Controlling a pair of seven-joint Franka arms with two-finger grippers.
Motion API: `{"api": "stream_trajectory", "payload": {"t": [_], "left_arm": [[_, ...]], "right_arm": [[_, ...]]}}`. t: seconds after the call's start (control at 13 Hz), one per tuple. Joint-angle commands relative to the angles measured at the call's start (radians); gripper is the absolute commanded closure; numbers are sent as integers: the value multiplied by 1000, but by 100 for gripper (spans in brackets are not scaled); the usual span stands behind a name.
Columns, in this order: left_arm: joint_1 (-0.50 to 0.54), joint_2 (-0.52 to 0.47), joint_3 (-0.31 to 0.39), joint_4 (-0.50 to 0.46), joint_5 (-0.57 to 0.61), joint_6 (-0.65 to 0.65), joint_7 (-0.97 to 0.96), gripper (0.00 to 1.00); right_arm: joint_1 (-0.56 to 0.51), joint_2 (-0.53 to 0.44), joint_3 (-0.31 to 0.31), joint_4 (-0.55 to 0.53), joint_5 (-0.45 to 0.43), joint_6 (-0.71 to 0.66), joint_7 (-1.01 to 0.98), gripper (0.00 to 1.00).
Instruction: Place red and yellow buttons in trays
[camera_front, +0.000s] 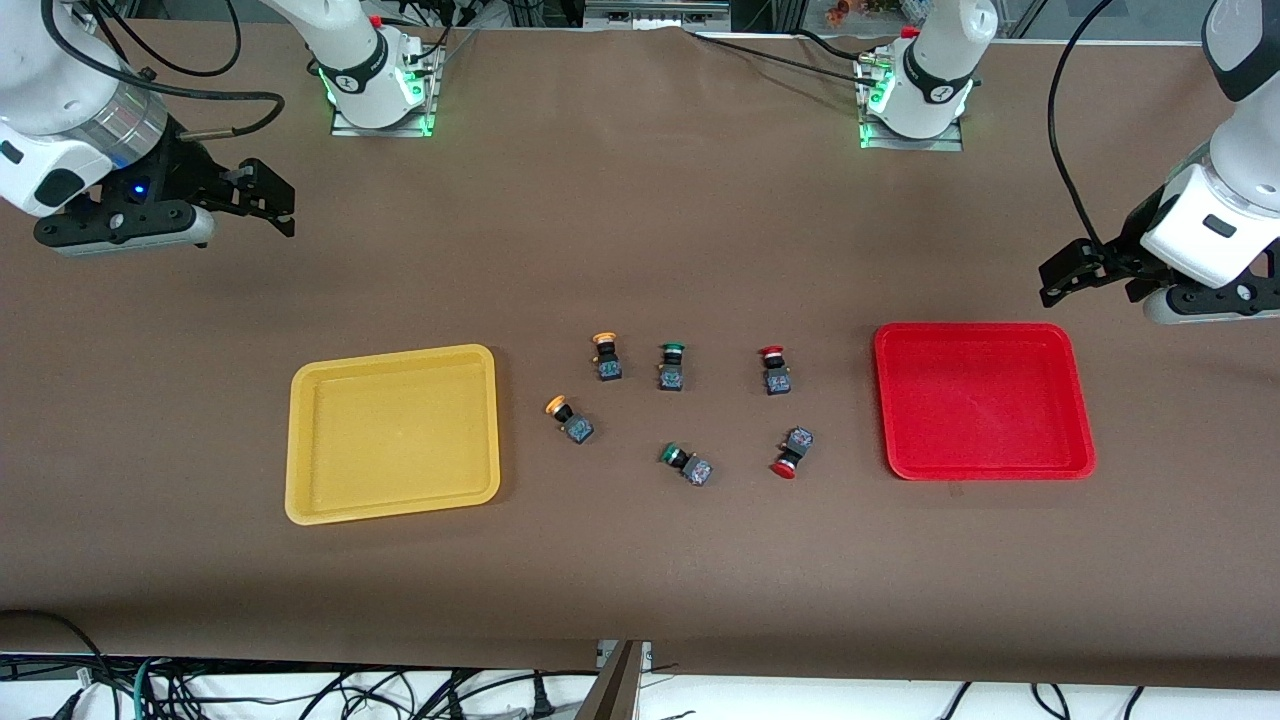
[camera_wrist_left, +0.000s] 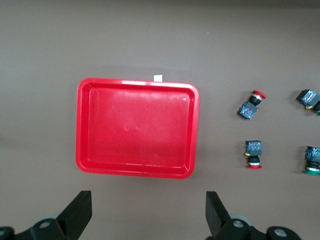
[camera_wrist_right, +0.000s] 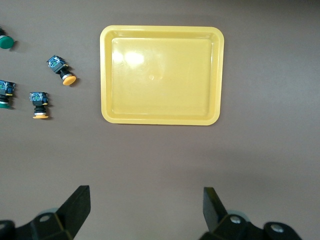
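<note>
Two yellow-capped buttons (camera_front: 606, 356) (camera_front: 568, 417) lie beside the empty yellow tray (camera_front: 390, 432). Two red-capped buttons (camera_front: 775, 370) (camera_front: 792, 453) lie beside the empty red tray (camera_front: 983, 400). My left gripper (camera_front: 1068, 272) is open and empty, in the air at the left arm's end of the table. Its wrist view shows it (camera_wrist_left: 149, 212) with the red tray (camera_wrist_left: 137, 127) and a red button (camera_wrist_left: 250, 106). My right gripper (camera_front: 268, 198) is open and empty, in the air at the right arm's end. Its wrist view shows it (camera_wrist_right: 145, 210) with the yellow tray (camera_wrist_right: 161, 75) and a yellow button (camera_wrist_right: 61, 69).
Two green-capped buttons (camera_front: 671, 365) (camera_front: 686, 463) lie among the others in the middle of the brown table. The arm bases stand along the table edge farthest from the front camera.
</note>
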Motion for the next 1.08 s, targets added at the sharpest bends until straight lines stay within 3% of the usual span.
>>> {"api": "stream_trajectory", "payload": {"t": [0.0, 0.31, 0.62, 1.0], "left_arm": [[8, -11, -10, 12, -9, -61, -3, 0], [-3, -6, -13, 31, -10, -59, -5, 0], [-3, -5, -13, 32, -10, -58, -5, 0], [-49, 84, -16, 49, -21, -81, -2, 0]], "right_arm": [[-18, 9, 10, 29, -7, -28, 3, 0], [-16, 35, 10, 64, -6, -28, 11, 0], [39, 139, 17, 62, -9, -2, -34, 0], [200, 400, 18, 66, 22, 272, -32, 0]]}}
